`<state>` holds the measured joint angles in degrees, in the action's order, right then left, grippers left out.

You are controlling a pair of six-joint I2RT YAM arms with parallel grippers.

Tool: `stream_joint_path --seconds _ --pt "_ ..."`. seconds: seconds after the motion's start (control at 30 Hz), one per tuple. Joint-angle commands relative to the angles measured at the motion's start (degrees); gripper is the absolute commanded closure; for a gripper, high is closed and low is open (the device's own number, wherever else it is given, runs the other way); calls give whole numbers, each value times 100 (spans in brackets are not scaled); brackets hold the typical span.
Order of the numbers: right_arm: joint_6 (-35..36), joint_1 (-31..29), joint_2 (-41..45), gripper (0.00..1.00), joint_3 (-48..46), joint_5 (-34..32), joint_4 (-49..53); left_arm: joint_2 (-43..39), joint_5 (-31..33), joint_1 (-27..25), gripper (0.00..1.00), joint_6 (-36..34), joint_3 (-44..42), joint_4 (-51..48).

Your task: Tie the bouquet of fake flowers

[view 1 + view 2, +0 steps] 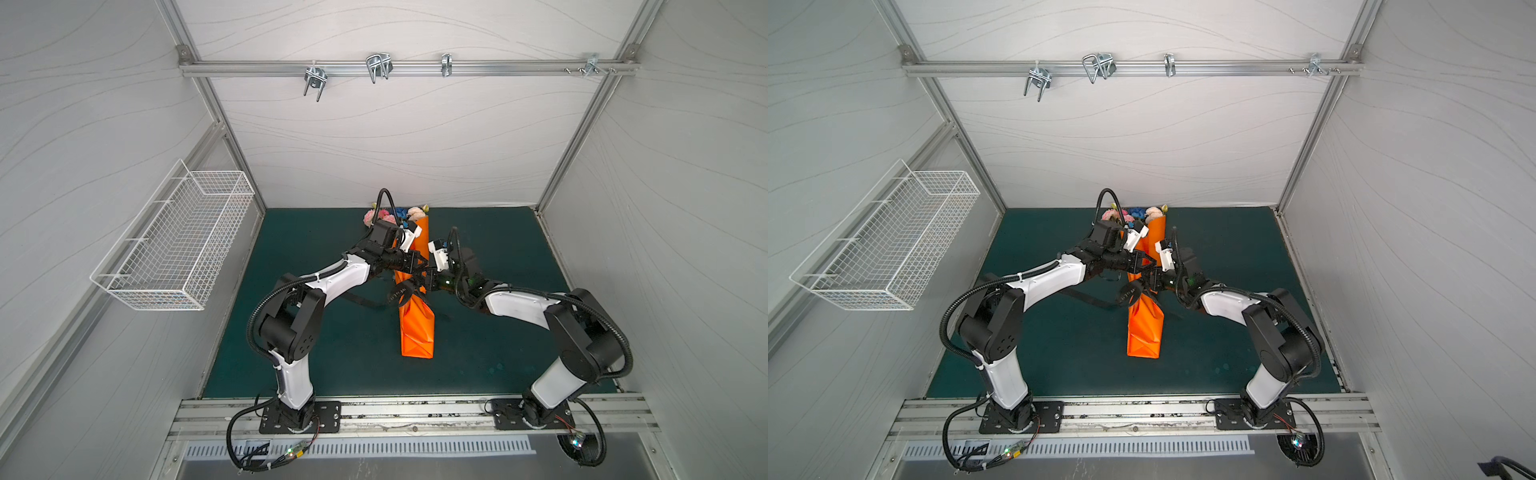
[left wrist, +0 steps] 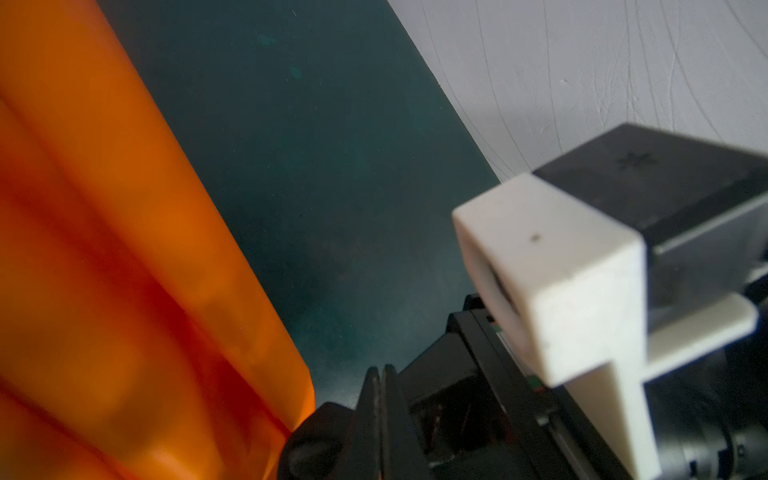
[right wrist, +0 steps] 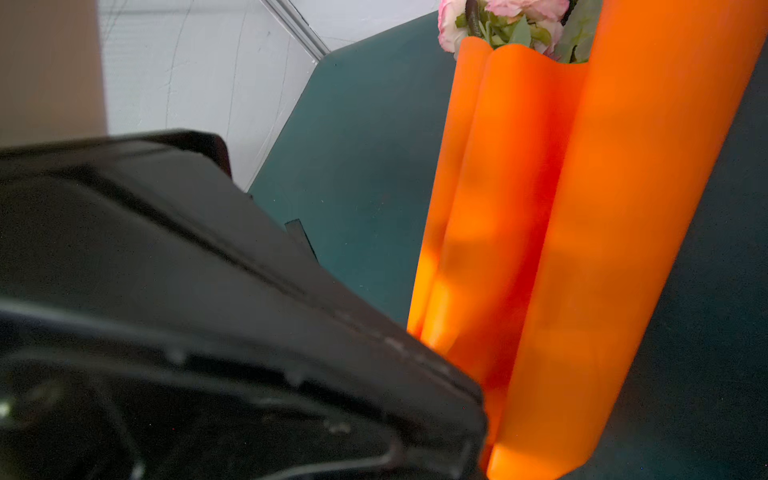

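The bouquet of fake flowers (image 1: pixel 399 214) (image 1: pixel 1133 214) lies on the mat, rolled in orange paper (image 1: pixel 417 332) (image 3: pixel 582 249); only pink, peach and blue heads (image 3: pixel 511 25) stick out at the far end. A black printed ribbon (image 1: pixel 397 295) (image 1: pixel 1128 296) loops around the middle of the roll. Both grippers meet just above that loop. My left gripper (image 1: pixel 419 266) (image 2: pixel 379 374) is shut, fingers pressed together beside the paper (image 2: pixel 104 249); no ribbon shows between them. My right gripper (image 1: pixel 426 284) faces it; the left gripper's black body (image 3: pixel 208 311) hides its jaws.
A ribbon tail (image 1: pixel 361 302) trails left across the green mat (image 1: pixel 311 353). A white wire basket (image 1: pixel 178 241) hangs on the left wall. A metal rail with hooks (image 1: pixel 378 68) runs along the back wall. The right arm's white camera block (image 2: pixel 561 291) sits close to my left gripper.
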<state>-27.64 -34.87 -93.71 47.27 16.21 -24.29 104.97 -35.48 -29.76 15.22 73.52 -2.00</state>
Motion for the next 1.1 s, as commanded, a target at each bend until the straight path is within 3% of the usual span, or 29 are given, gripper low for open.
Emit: stream_joint_path --seconds 0.0,0.17,0.27,0.37,0.53,0.67,0.8,0.97,1.07 --pt "-110 -20 40 80 -28 -283 -462 50 -198 -31 100 -32 197 -5" --pt "-94 -20 114 79 -58 -354 -451 49 -218 -21 95 -48 125 -81" --pt "-102 -19 75 79 -46 -303 -480 80 -255 -9 79 -2 124 -79" --pt "-128 -3 60 79 -67 -303 -539 67 -281 4 73 48 93 -71" --pt "-184 -7 -71 94 -35 -284 -682 23 -295 38 71 194 -25 32" --pt "-172 9 -113 85 40 -305 -591 -177 -93 84 63 335 -264 127" --pt "-188 58 -126 85 93 -171 -583 -609 267 163 47 490 -705 191" --pt "-276 134 -71 85 125 -57 -455 -1346 789 249 45 175 -1567 114" --pt "-347 180 4 88 138 5 -377 -1713 556 255 45 -526 -2026 114"
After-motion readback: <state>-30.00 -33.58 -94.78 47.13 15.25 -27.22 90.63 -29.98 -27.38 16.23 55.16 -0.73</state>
